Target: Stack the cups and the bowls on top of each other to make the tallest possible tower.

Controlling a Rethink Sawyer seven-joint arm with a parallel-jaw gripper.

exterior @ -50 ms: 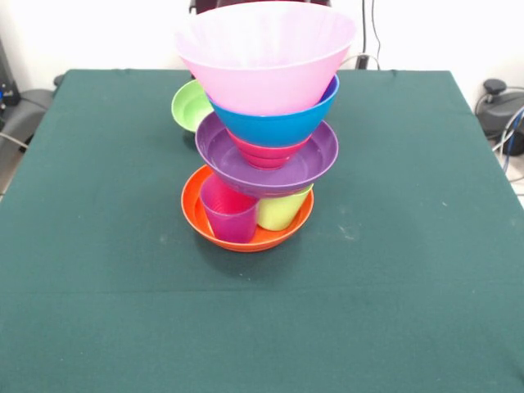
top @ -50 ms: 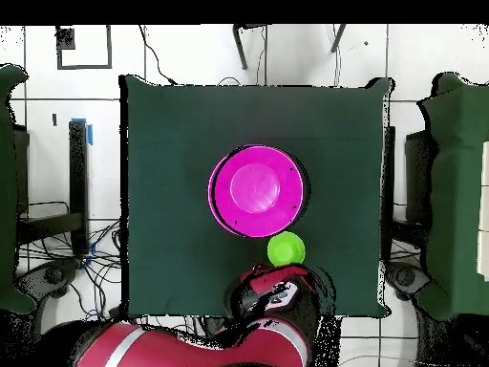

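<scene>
Tower [exterior @ -50 ms: 264, 131] sits mid-table on the green cloth [exterior @ -50 ms: 98, 311], long axis vertical, leaning slightly toward picture right at the top; front view, bottom up: orange bowl [exterior @ -50 ms: 214, 232] open side up, holding a purple cup [exterior @ -50 ms: 228, 214] and a lime green cup [exterior @ -50 ms: 282, 211] side by side, both upright; purple bowl [exterior @ -50 ms: 315, 160] rests on the cups' rims; red bowl [exterior @ -50 ms: 267, 153] nested in it; blue bowl [exterior @ -50 ms: 278, 124] on the red one; big pink bowl [exterior @ -50 ms: 264, 56] on top, mouth up, widest piece of the column; small green bowl [exterior @ -50 ms: 190, 105] behind the tower at picture left, tilted toward the camera, open side still up, just beside the column, contact not clear; a bit of the dark red arm visible at the top edge, behind the pink bowl.

Overhead view: pink bowl [top @ -50 ms: 257, 189] covers nearly everything under it, only a thin dark rim shows on its left; tower near table centre; green bowl [top @ -50 ms: 286, 249] just beside it on the robot's side; red and black arm [top @ -50 ms: 191, 346] at the table edge, its head [top @ -50 ms: 275, 291] close to the green bowl; gripper not discernible, can't tell if spread or closed.
</scene>
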